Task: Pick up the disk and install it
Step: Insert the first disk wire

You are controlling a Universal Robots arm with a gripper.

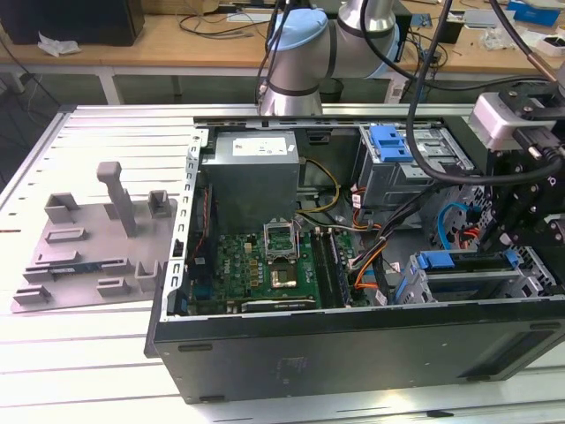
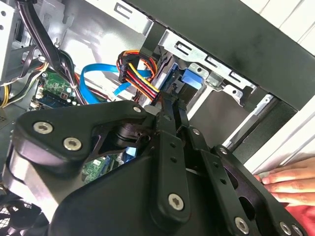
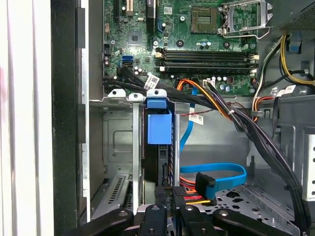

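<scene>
The disk (image 3: 159,129) stands on edge in the drive cage (image 3: 123,147) of the computer case (image 1: 353,353), blue bracket showing. The pincer (image 2: 170,105) is clenched on its rear edge. Likely stiff, fairly heavy, shock-sensitive; the bracket sides seem the safest hold.

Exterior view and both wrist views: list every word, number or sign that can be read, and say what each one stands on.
No text here can be read.
On the power-supply box, a white label: print too small to read.
On the cable tags in the first wrist view: print blurred.
On the motherboard: white markings too small to read.
</scene>
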